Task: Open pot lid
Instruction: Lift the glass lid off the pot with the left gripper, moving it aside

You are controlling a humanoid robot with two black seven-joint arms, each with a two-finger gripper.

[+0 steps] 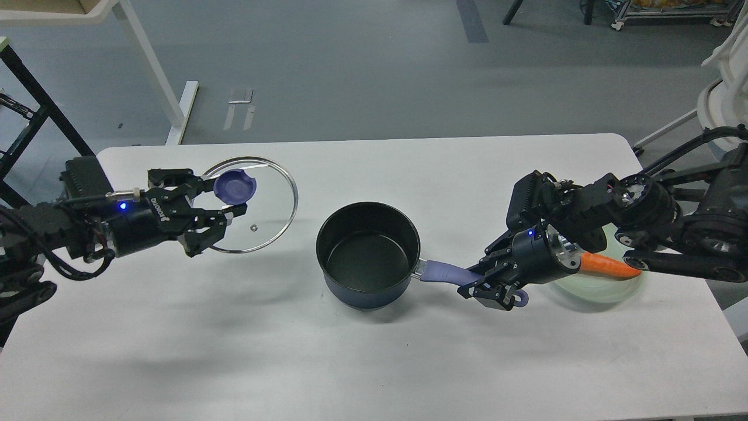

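Observation:
A dark blue pot [368, 257] stands open and empty at the table's middle, its purple handle [444, 272] pointing right. My right gripper [482, 283] is shut on that handle. My left gripper [219, 207] is shut on the purple knob [234, 187] of the glass lid [266, 204] and holds the lid above the table, well left of the pot.
A pale green plate [608, 289] with an orange carrot [608, 266] sits at the right, partly behind my right arm. The white table [374, 351] has bare room along the front. A white stand and a black frame stand on the floor at the back left.

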